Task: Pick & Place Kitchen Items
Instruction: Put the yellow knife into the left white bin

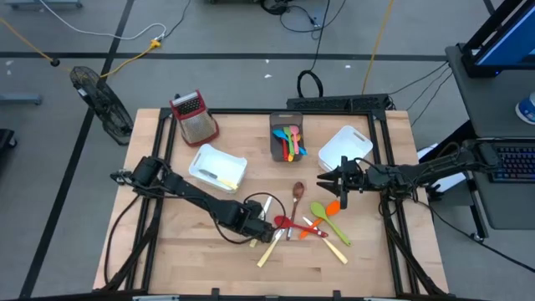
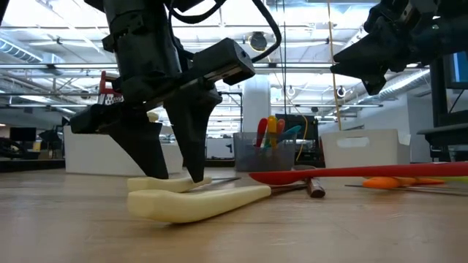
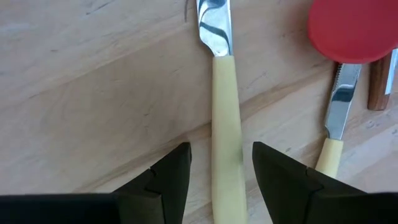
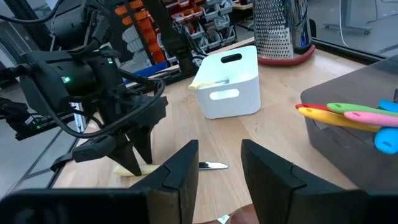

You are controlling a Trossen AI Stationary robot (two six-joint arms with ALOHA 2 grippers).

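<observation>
at six o'clock on the table, my left gripper (image 3: 216,177) straddles the cream-handled metal knife (image 3: 224,137), fingers apart. next i'd close and lift. right gripper (image 4: 217,168), at three o'clock, waits open.

The table (image 1: 209,267) is pale wood with visible grain, framed in black. At upper left of the high view the grater (image 1: 195,117) is silver metal, perforated, with a red top. Below it sits a white bin (image 1: 217,168); a second white bin (image 1: 344,147) lies right of centre. The grey bin (image 1: 280,144) at centre top holds green, pink, yellow, orange and blue utensils (image 1: 292,140). Lower centre, a red spoon (image 1: 294,224), a brown wooden spoon (image 1: 298,193), a green spatula (image 1: 324,215) and an orange one (image 1: 332,206) lie together. The cutlery (image 3: 225,130) has cream handles and shiny steel blades. Both arms are black.
</observation>
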